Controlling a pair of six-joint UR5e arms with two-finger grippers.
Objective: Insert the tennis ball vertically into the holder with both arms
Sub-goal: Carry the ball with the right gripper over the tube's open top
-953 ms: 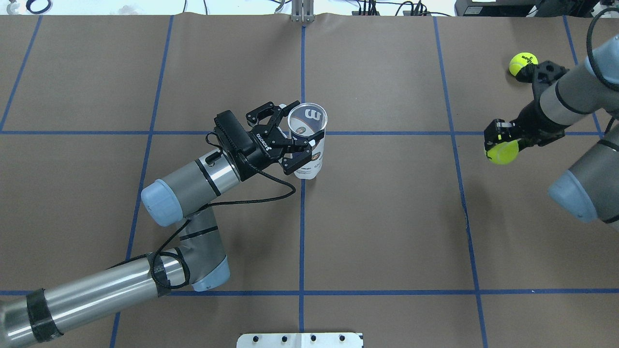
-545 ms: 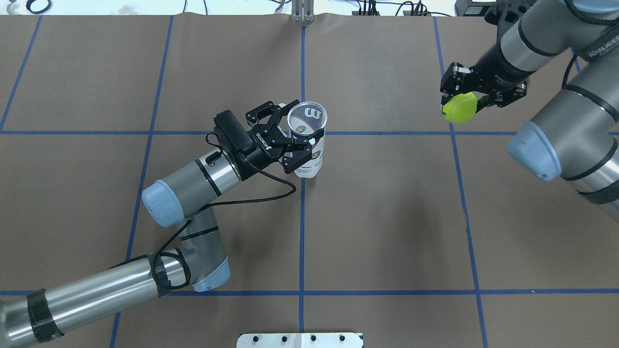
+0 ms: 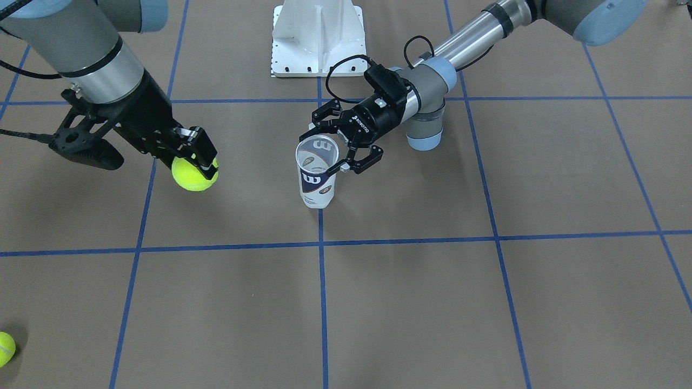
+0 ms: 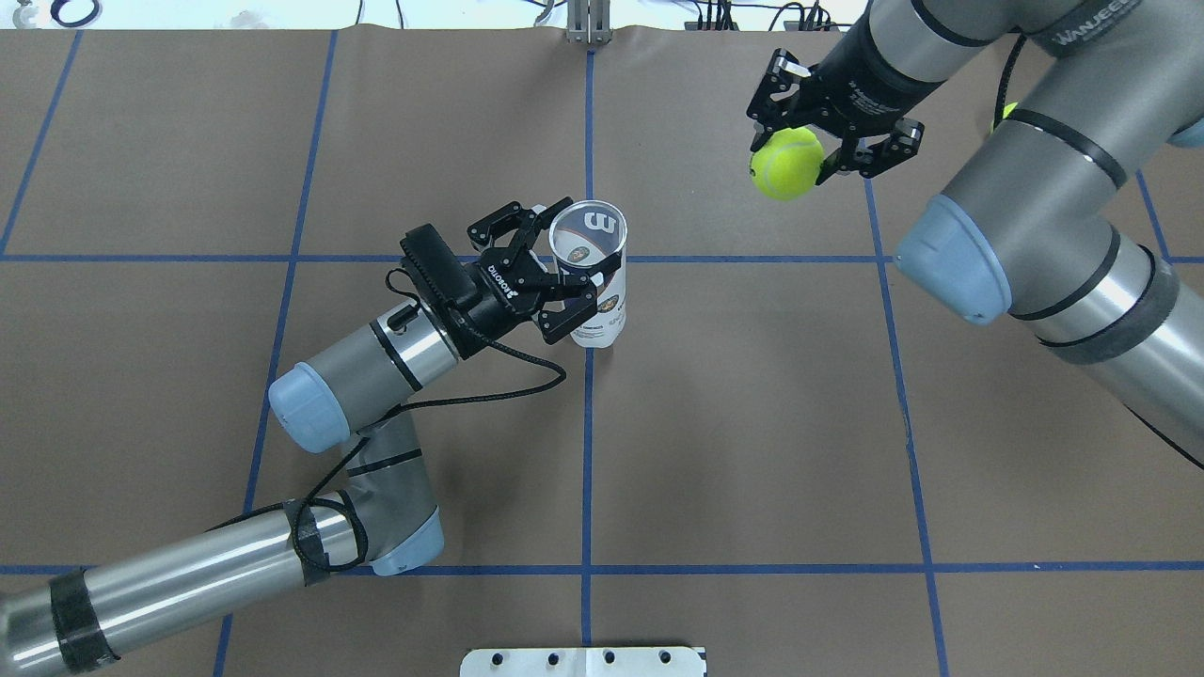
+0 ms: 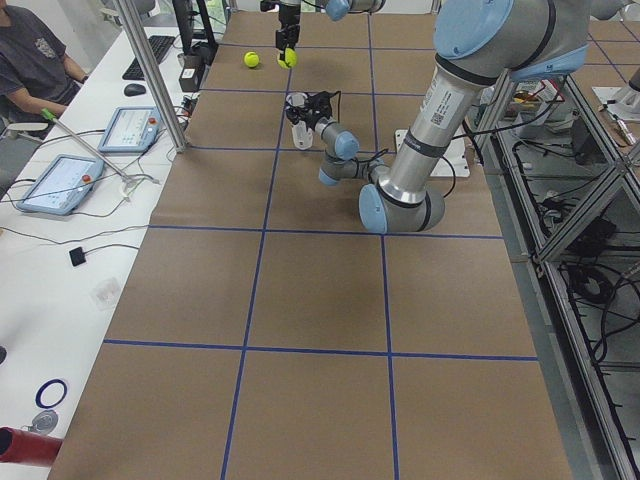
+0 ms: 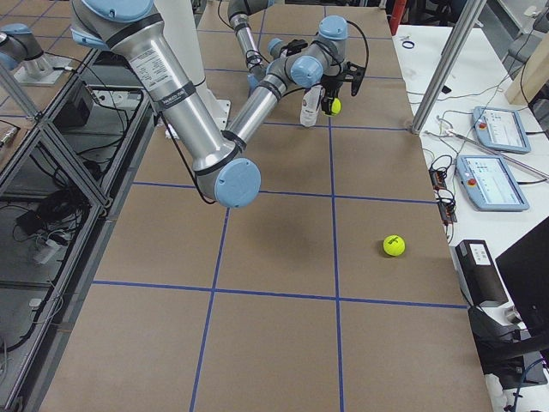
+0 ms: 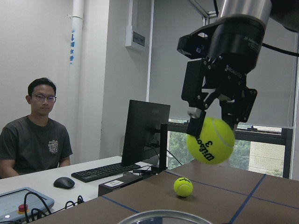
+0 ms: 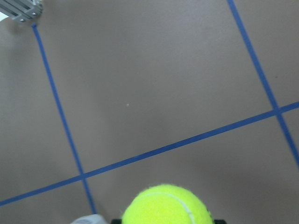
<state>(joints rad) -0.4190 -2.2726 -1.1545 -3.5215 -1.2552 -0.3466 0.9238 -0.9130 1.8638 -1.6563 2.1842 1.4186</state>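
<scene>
- The right jaws are clamped on a yellow-green tennis ball (image 4: 786,163), one finger on each side. They point down, and the ball hangs clear above the table (image 4: 752,423).
- In the left wrist view the ball's print reads "wilson 3", upside down.
- The left jaws are closed around the holder (image 3: 316,181) near its open top, reaching in roughly level from the side.
- "ROBOTIQ" is printed in white on the black body behind those jaws.
- The holder stands upright on the table, mouth up, beside a crossing of blue tape lines (image 4: 587,451). Its navy band carries a white "W"; the print below it is too small to read.
- The held ball and the holder are well apart, with the ball off to the robot's right and farther from its base.
- The right arm (image 4: 1025,197) bears lettering that begins "WANJ". A black cable loops beside the left arm (image 4: 376,362).
- A second ball (image 3: 4,348) lies on the table on the robot's right, far from the holder.
</scene>
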